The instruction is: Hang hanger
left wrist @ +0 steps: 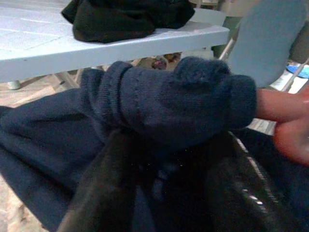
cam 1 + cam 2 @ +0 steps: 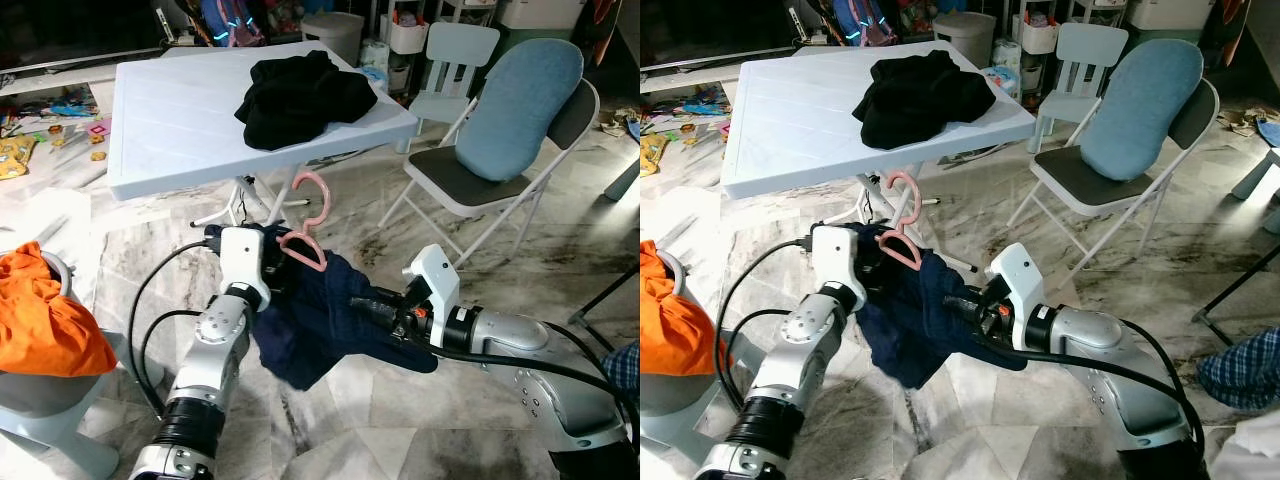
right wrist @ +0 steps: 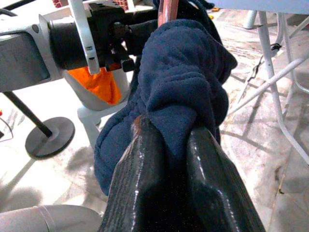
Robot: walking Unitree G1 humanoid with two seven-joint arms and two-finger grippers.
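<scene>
Pink plastic, the hanger (image 2: pixel 308 232) stands hook-up between both pincers, draped in a navy garment (image 2: pixel 330 315). The left pincer (image 2: pixel 272 262) and the right pincer (image 2: pixel 385 308) each clamp a fold of that cloth, with the left nearer the hook. Beyond stands the white worktop (image 2: pixel 170 120); marble floor (image 2: pixel 340 430) lies below.

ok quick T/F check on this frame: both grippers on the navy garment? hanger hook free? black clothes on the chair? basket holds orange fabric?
1. Both grippers clamp the navy garment: true; left gripper, right gripper.
2. The pink hanger hook sticks up free above the garment: true.
3. The black clothes lie on the folding chair: false, they lie on the white table.
4. The basket holds blue fabric: false, orange fabric.
</scene>
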